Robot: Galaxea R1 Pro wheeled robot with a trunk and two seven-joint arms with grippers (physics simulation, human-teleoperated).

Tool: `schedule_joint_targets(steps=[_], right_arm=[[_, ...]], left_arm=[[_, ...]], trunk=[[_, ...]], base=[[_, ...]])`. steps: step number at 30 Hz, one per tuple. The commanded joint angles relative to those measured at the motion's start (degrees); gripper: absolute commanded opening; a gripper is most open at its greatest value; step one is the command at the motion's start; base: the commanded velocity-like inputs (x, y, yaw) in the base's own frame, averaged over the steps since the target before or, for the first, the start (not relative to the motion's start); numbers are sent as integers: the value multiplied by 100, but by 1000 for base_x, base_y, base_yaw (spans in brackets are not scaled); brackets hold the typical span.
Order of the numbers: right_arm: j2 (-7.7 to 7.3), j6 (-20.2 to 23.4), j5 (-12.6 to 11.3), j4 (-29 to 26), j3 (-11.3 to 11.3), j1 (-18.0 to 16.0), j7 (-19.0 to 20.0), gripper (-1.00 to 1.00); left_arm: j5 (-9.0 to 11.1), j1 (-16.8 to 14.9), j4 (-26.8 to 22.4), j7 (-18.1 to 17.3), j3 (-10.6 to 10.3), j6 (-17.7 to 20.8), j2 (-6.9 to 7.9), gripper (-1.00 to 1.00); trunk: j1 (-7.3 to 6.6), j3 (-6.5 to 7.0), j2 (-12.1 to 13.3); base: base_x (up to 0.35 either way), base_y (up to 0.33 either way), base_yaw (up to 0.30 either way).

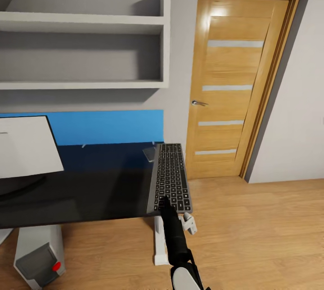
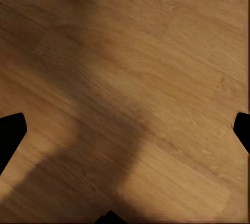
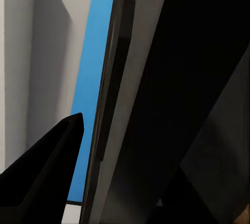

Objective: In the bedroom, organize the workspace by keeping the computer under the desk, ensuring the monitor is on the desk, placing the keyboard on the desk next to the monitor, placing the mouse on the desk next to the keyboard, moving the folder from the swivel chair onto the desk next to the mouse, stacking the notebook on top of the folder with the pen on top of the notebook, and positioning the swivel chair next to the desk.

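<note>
Bedroom with wooden door (image 1: 234, 87) at upper right and grey wall shelves (image 1: 85, 51) at upper left. Glossy black desk (image 1: 76, 191) across lower left, blue back panel behind. Monitor (image 1: 27, 146) at left edge, white screen showing. Computer (image 1: 38, 256) on floor beneath, lower left corner. Keyboard (image 1: 170, 177) overhanging desk's right end, near end held in right gripper (image 1: 165, 203), closed around its edge. Left gripper (image 2: 125, 130) spread wide above plank floor (image 2: 156, 78).

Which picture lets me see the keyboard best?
The head view. There the whole keyboard lies at the right end of the desk, its near end sticking out past the edge, keys facing up. The right wrist view shows just its thin side edge, very close. The left wrist view shows wood floor.
</note>
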Motion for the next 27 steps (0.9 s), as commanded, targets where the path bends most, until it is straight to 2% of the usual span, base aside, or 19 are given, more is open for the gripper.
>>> schedule_joint_targets(steps=[1, 8, 14, 17, 19, 22, 27], right_arm=[[-2, -33, -14, -5, 8, -7, -23, -100], [33, -104, -67, 118, -2, -7, -43, -100], [303, -628, -145, 489, -3, -7, -100, -100], [303, -951, -159, 762, 12, -7, -119, -100], [303, -1150, -166, 896, 65, -7, -124, -100], [303, -1523, -173, 1011, 404, -7, -133, -100], [303, -1745, -179, 1033, 525, -7, -136, -100]], left_arm=[[14, -2, -4, 43, -49, -13, 2, 100], [14, -2, -4, 43, -49, -13, 2, 100], [14, -2, -4, 43, -49, -12, -2, 100], [14, -2, -4, 43, -49, -9, -27, 100], [14, -2, -4, 43, -49, -8, -34, 100], [14, -2, -4, 43, -49, -10, -56, 100], [14, -2, -4, 43, -49, -12, -66, 100]], trunk=[[-1, -6, -4], [-1, -6, -4], [-1, -6, -4], [-1, -6, -4], [-1, -6, -4], [-1, -6, -4], [-1, -6, -4]], base=[[-95, -172, 0], [-28, -50, 0], [-3, -5, 0], [0, 0, 0], [0, 0, 0], [0, 0, 0], [0, 0, 0]])
